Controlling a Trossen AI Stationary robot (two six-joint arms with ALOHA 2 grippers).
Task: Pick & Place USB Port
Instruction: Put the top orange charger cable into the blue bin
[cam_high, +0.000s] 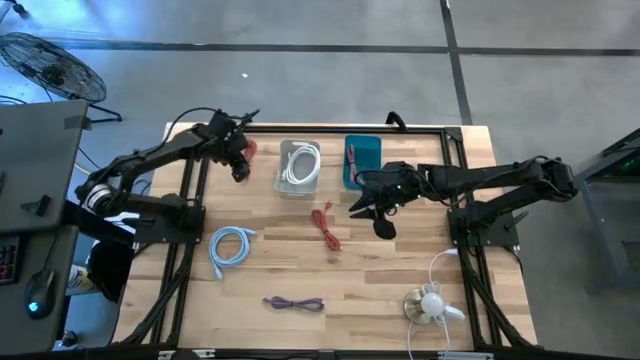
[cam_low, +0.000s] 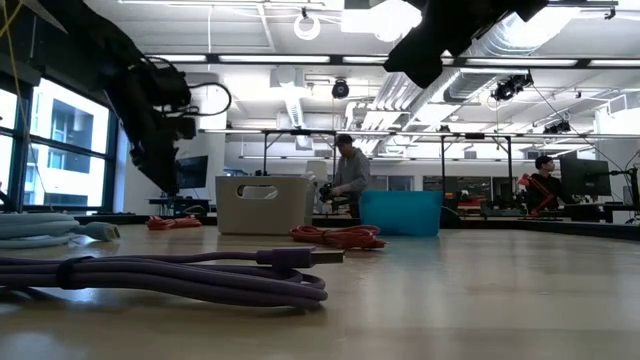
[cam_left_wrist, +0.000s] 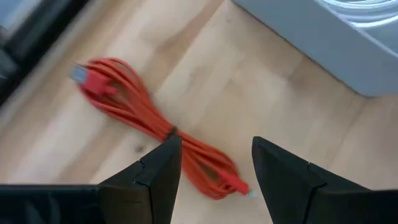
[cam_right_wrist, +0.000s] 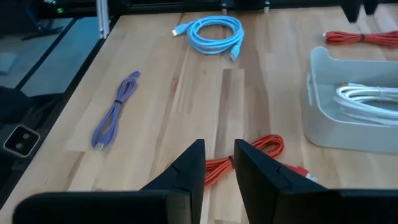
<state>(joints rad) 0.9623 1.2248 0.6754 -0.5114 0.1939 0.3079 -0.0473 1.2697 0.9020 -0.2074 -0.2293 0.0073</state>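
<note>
Wooden desk (cam_high: 380, 290) carries several coiled USB cables, and we have two arms poised over two of them. Our left gripper (cam_left_wrist: 216, 163) hangs at the far left, just above an orange-red cable (cam_left_wrist: 149, 121) that lies beside the grey bin (cam_high: 300, 168); its jaws are about half open and hold nothing, with the cable's near end between them. Our right gripper (cam_right_wrist: 219, 163) hovers near the desk's middle, jaws parted only a narrow way and empty, over a second red cable (cam_high: 326, 226) that lies just near of the grey bin. A white cable (cam_high: 301, 162) already sits in the grey bin, and a blue bin (cam_high: 362, 160) stands to its right. A light blue cable (cam_high: 229, 246) lies at the left, a purple cable (cam_high: 293, 303) at the near edge, and a white device with its cord at the near right, all untouched.

We judge the risks as follows. With the right jaws so narrow, they could come down onto the bundle and push it flat rather than straddle it. On the left, a pinch at the loose end could catch one strand only, so the coil unravels and drags when lifted. The left arm also works close to the grey bin's wall and could nudge it.
</note>
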